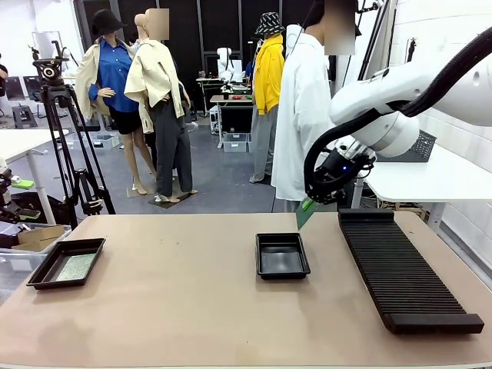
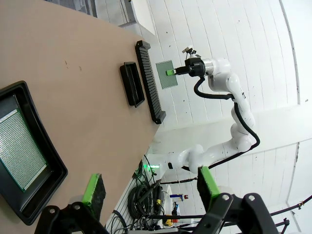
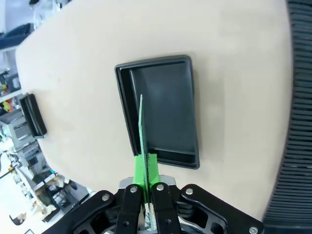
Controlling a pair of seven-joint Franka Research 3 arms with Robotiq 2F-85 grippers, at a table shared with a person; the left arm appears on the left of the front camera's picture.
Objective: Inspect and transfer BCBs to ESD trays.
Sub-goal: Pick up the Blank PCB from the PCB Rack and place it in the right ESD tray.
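Over the bench (image 1: 192,307), right pincer (image 3: 146,166) clamps a board (image 3: 141,122) near the middle tray (image 1: 282,270); left pincer (image 2: 151,187) gapes empty by the left tray (image 2: 54,171).

far left on the tan worktop (image 1: 192,315), a shallow black plastic tray (image 1: 46,285) holds a flat green circuit board (image 1: 74,267). a second tray (image 1: 282,274) lies in the middle, a long black ribbed rack (image 1: 400,269) just right of it.

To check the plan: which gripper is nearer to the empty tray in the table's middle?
Right. The right gripper, shut on a BCB, hangs near that tray; the left gripper is far off, by the other tray.
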